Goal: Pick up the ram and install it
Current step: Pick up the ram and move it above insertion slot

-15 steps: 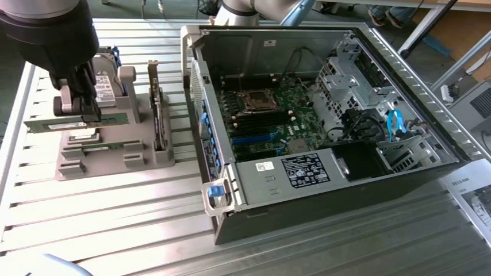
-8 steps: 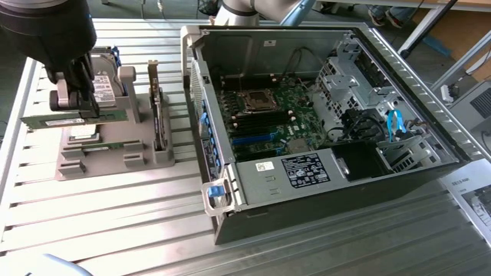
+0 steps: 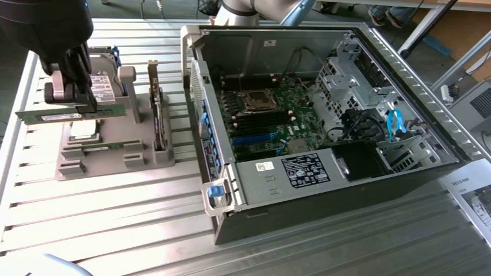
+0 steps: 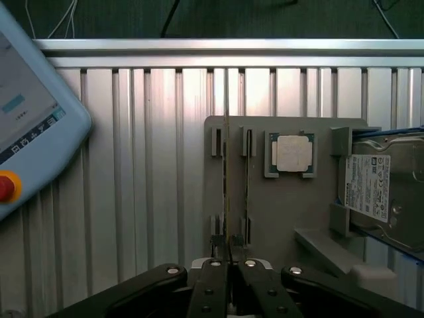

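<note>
your fingers (image 3: 77, 105) are pinched almost shut on the ram (image 3: 45, 117), gripping the thin green stick near its middle. it hangs level and on edge over the grey tray (image 3: 115, 150), at the exterior view's left. in the wrist view the fingers (image 4: 230, 263) meet on the ram (image 4: 226, 189), which shows edge-on as a fine line running along the tray (image 4: 278, 225) between its slots.

on that tray you have a square silver processor (image 4: 293, 154) in its pocket and a hard drive (image 4: 383, 192) next to it. a taller card (image 3: 157, 115) stands upright in the side of the tray nearer the open computer case (image 3: 399, 69). the case lies on its side just beside the tray, with the motherboard (image 3: 268, 118) facing up.

everything rests on a ribbed metal tabletop (image 3: 115, 224). a pale blue control pad (image 4: 33, 112) with a red button (image 4: 5, 187) lies on it, apart from the tray.
</note>
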Controlling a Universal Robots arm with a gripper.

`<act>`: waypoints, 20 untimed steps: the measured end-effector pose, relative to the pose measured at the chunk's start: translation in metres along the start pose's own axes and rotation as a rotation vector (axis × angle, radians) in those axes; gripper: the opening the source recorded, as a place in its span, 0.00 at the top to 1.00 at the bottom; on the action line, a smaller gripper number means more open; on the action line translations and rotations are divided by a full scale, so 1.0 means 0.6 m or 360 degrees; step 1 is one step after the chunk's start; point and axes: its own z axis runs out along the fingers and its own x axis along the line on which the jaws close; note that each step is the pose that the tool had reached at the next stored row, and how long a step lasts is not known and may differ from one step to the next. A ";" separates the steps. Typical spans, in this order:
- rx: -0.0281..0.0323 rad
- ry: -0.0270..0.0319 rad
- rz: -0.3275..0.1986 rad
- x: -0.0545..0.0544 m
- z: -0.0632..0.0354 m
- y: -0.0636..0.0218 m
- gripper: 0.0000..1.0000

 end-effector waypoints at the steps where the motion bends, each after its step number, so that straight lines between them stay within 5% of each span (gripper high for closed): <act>1: 0.00001 0.00000 0.0000 0.000 -0.003 0.000 0.88; 20: 0.00001 -0.00001 0.0000 -0.001 -0.052 0.001 0.88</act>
